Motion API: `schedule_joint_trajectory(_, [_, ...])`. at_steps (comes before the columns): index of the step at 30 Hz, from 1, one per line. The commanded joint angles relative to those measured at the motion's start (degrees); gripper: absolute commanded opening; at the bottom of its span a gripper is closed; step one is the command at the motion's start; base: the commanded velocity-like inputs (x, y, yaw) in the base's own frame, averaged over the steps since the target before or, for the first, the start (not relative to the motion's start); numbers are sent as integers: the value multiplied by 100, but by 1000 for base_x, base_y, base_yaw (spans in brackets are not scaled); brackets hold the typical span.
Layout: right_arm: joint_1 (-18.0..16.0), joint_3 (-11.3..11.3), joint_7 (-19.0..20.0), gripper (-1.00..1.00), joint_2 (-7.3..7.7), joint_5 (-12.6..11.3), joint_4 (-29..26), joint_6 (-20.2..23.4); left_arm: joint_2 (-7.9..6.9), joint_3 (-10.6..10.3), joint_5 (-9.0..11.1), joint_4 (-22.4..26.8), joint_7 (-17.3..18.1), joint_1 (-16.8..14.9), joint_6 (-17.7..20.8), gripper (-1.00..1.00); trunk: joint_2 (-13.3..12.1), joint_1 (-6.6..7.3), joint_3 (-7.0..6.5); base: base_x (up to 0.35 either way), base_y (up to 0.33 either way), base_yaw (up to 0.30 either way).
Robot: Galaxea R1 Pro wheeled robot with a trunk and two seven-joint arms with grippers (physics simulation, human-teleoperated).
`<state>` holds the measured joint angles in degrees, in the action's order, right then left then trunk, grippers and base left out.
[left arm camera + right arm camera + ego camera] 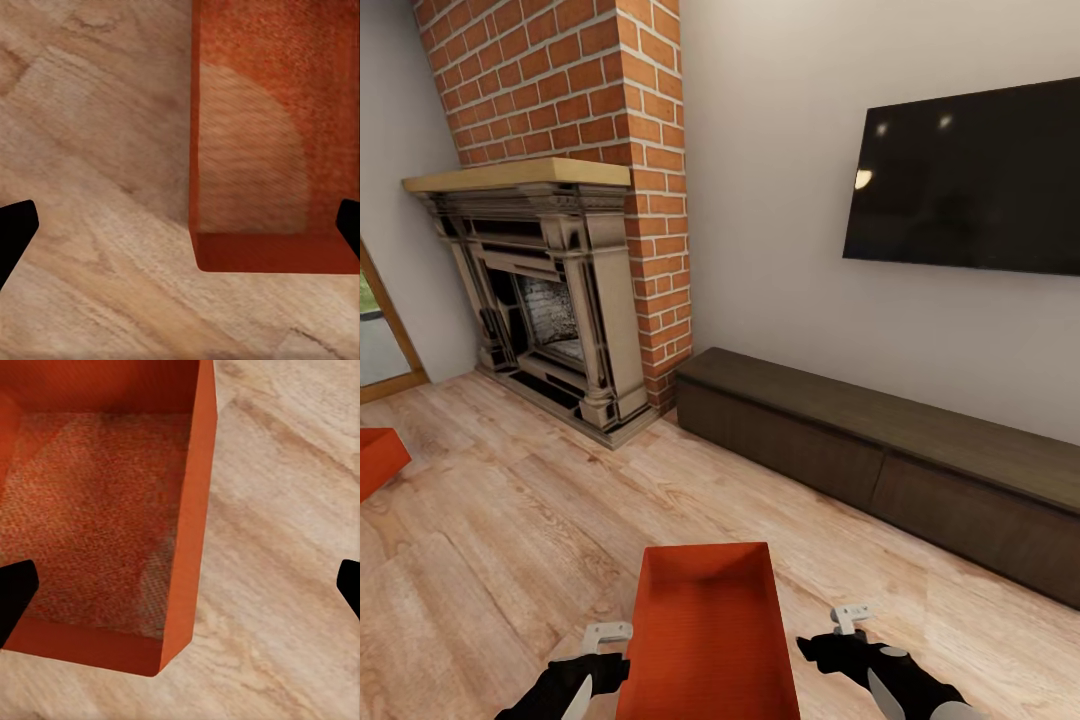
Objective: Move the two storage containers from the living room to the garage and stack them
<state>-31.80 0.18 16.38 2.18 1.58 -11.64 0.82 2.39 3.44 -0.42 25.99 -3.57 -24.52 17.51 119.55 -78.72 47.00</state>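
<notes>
A: Bins? 
B: One bin (pixel 707 630) on wood floor (pixel 510 540) between both grippers, near end cropped. Second bin (pixel 378 462) far left, mostly cut off.

A: Claws? 
B: Left gripper (pixel 606 634) and right gripper (pixel 851 617) spread apart, empty.

We see a light wood-plank floor (pixel 540 500) carrying everything. One orange-red container (pixel 705 630) sits on it near the floor's front edge, open top up. A second container (pixel 375 460) sits at the left edge, cut off by the frame. At the back edge along the wall we see a long dark cabinet (pixel 880 460) and the brick fireplace (pixel 550 310) standing on the planks.
</notes>
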Motion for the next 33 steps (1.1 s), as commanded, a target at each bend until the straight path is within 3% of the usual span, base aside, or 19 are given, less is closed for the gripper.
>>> schedule_joint_trajectory(1, [-2,0,13,100,-11,18,-5,8,7,34,-3,12,-4,-1,33,100,2,1,5,0,0,0])
schedule_joint_trajectory(11, [-2,-3,6,100,-130,11,-98,10,7,34,-10,12,-4,-1,-149,100,2,1,5,0,0,0])
schedule_joint_trajectory(33, [-2,-1,-103,100,-131,18,-102,6,24,34,-11,12,5,-1,-152,100,2,1,79,0,0,0])
